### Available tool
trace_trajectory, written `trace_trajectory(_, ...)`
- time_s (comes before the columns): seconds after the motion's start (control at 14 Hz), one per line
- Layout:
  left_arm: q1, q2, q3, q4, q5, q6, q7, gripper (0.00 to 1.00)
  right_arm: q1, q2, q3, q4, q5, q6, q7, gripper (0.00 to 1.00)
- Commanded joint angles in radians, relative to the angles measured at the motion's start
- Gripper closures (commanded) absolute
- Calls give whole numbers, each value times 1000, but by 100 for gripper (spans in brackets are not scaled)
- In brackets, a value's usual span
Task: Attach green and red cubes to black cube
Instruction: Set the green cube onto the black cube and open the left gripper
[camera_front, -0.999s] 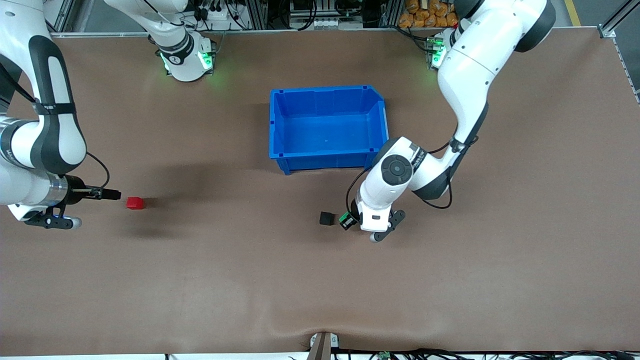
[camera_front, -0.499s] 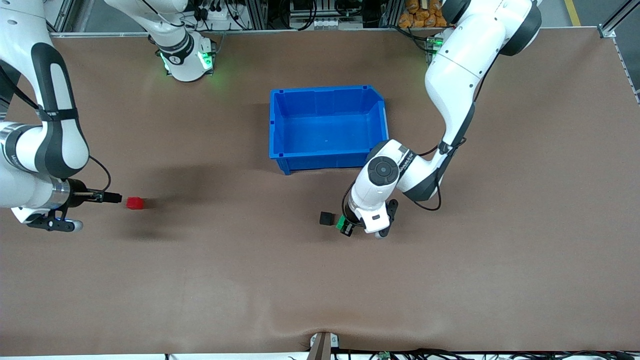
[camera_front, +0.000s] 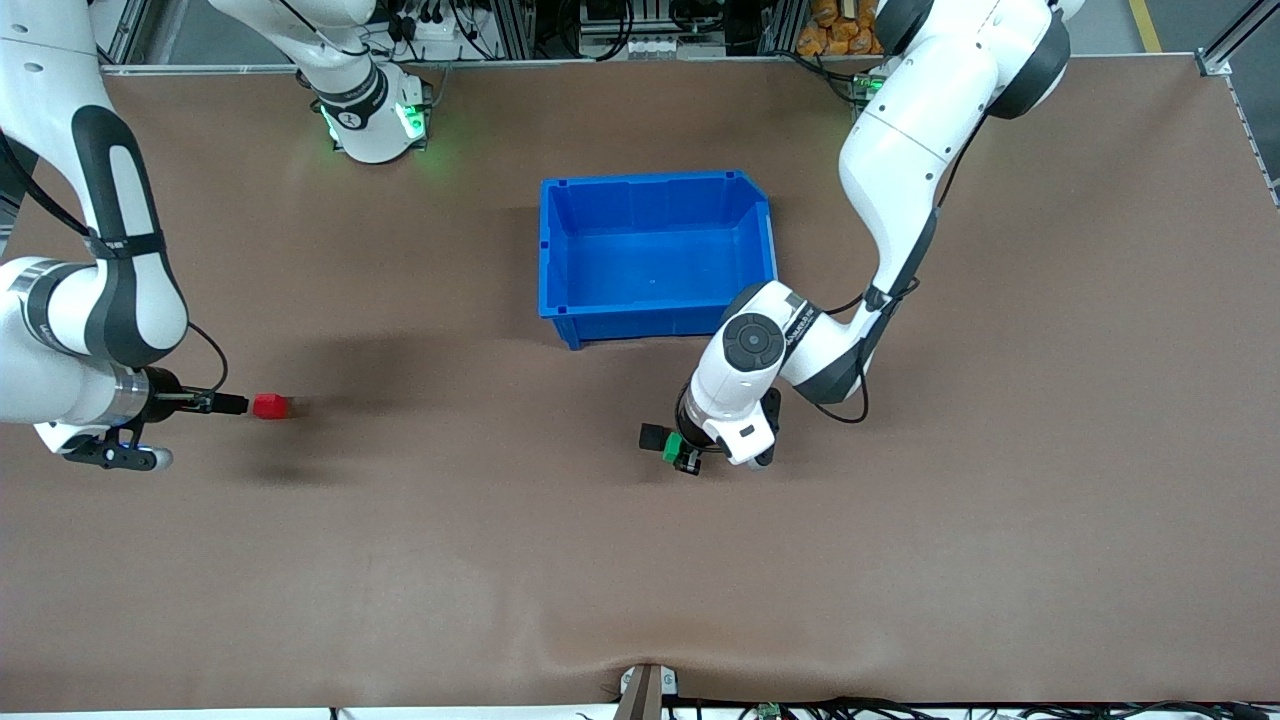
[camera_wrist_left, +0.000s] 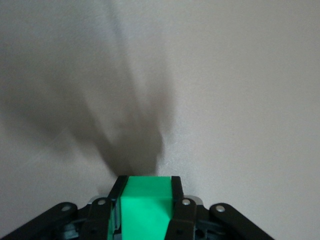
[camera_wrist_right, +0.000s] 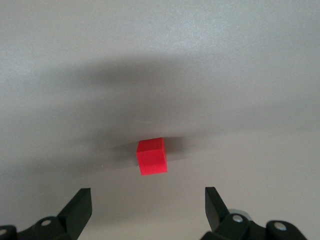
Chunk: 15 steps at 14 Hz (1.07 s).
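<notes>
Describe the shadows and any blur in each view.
Front view: soft dark shadows on the table near the red cube and under both arms. Left wrist view: streaky shadow above the green cube, whose near face is soft. Right wrist view: broad blurred shadow bands around the red cube.

Wearing smooth white rounded shells on the left arm (camera_front: 900, 130) and the right arm (camera_front: 40, 350), with black bands at the bends. Glowing green at the right base (camera_front: 405, 118) and the left base (camera_front: 868, 92). Showing a round dark grey cap (camera_front: 752, 342) on the left arm and a shiny silver ring (camera_front: 120, 395) on the right. Trailing thin black cables (camera_front: 205, 345) near both wrists. Ending in black fingers (camera_wrist_right: 80, 207) on the right gripper (camera_wrist_right: 146, 196) and small silver screws (camera_wrist_left: 186, 202) on the left gripper (camera_wrist_left: 146, 200).
</notes>
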Motion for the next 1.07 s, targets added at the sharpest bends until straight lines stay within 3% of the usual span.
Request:
trace_trajectory(0.0,-33,14,20,35,-13,-43,-40,100,-24,12,20,1,-1,9,3,0)
trace_trajectory(1.0,-57,36,20,35,-14,-102,-138,100,-21,67,20,1,-1,35,2,0)
